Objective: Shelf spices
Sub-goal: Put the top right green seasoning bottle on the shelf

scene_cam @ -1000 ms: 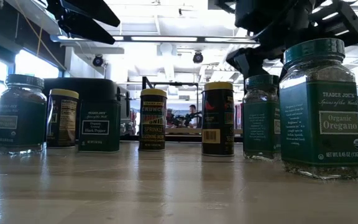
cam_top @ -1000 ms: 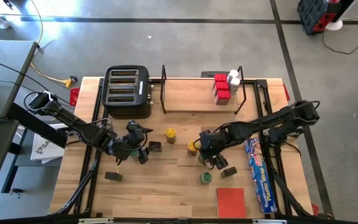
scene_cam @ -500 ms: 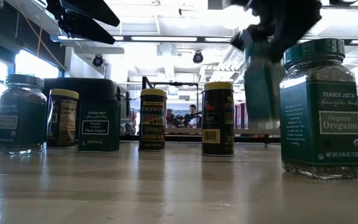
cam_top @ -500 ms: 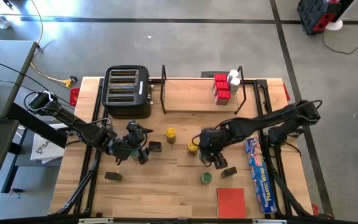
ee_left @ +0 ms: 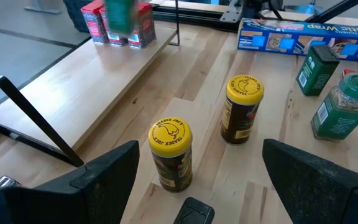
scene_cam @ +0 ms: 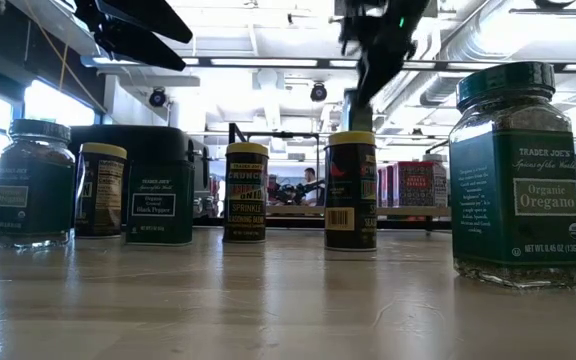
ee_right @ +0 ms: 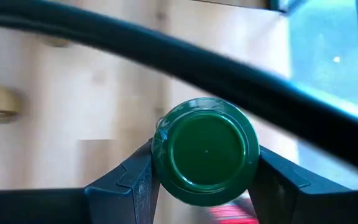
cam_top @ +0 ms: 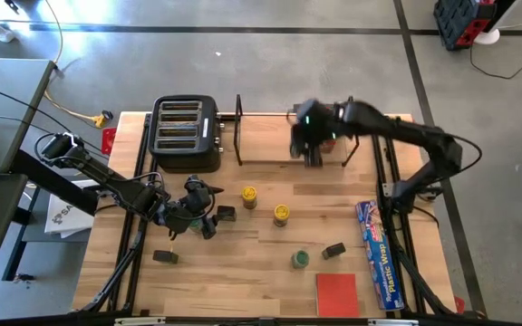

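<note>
My right gripper [cam_top: 310,143] hangs over the shelf [cam_top: 270,145], shut on a green-lidded spice jar [ee_right: 205,151]. That jar shows blurred in the left wrist view [ee_left: 119,15]. Red tins [cam_top: 323,129] and white-lidded jars [cam_top: 341,113] stand on the shelf's right end. On the table stand two yellow-lidded jars [cam_top: 249,195] [cam_top: 281,214], a green-lidded jar [cam_top: 300,259] and dark tins [cam_top: 226,214] [cam_top: 165,257] [cam_top: 334,249]. My left gripper [cam_top: 208,217] hovers open at the table's left, facing the yellow-lidded jars [ee_left: 171,152] [ee_left: 242,109]. My right gripper pinches the jar between its two fingers at opposite sides of the green lid's rim [ee_right: 160,155]. The fingers [ee_right: 135,180] come slanting down from above, so the wrist view looks onto the lid's top. The jar is lifted clear, above the shelf's board.
A black toaster [cam_top: 187,133] stands left of the shelf. A long blue plastic-wrap box [cam_top: 379,263] lies along the right edge, with a flat red square [cam_top: 337,294] near the front. The shelf's black wire frame [cam_top: 238,127] rises at its ends.
My right gripper has taken the green-lidded jar from beside the right-hand yellow-lidded jar, lifted it clear and swung it fast toward the table's far edge, up over the shelf, tipping more downward. Its spot on the table now stands bare.
</note>
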`<action>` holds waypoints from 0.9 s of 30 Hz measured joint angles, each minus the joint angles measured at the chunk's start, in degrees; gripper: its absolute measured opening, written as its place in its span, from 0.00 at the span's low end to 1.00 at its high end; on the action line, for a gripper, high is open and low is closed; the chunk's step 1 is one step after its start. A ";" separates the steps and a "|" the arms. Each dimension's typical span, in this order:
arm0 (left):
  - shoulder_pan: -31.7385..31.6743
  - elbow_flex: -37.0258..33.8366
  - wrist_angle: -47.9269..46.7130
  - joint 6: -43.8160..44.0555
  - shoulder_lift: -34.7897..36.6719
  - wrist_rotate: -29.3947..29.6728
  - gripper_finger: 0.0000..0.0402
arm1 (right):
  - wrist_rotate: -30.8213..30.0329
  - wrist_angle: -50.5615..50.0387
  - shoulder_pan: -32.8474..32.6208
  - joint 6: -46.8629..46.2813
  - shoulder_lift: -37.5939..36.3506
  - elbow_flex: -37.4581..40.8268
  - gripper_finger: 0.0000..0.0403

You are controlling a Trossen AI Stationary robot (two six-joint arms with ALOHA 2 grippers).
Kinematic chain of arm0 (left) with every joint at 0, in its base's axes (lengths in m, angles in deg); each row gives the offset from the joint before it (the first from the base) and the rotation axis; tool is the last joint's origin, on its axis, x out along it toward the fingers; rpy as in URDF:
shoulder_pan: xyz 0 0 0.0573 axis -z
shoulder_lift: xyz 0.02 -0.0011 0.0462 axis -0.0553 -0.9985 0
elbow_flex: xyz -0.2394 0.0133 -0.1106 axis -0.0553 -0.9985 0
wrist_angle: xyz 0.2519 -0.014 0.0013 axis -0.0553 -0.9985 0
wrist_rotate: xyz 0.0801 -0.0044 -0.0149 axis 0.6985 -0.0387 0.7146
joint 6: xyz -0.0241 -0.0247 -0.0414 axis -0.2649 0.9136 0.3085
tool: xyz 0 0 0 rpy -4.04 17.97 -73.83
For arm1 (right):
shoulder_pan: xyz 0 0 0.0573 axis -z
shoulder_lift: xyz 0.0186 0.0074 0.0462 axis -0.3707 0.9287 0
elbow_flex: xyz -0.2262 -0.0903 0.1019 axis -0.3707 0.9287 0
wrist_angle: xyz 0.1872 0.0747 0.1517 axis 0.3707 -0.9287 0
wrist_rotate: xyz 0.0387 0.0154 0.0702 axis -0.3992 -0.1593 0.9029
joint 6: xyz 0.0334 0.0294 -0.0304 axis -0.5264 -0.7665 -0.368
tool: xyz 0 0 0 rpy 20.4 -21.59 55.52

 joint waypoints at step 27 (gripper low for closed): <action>0.00 0.00 0.47 0.09 0.00 0.00 0.84 | 10.89 10.83 24.48 10.16 14.05 -0.32 0.54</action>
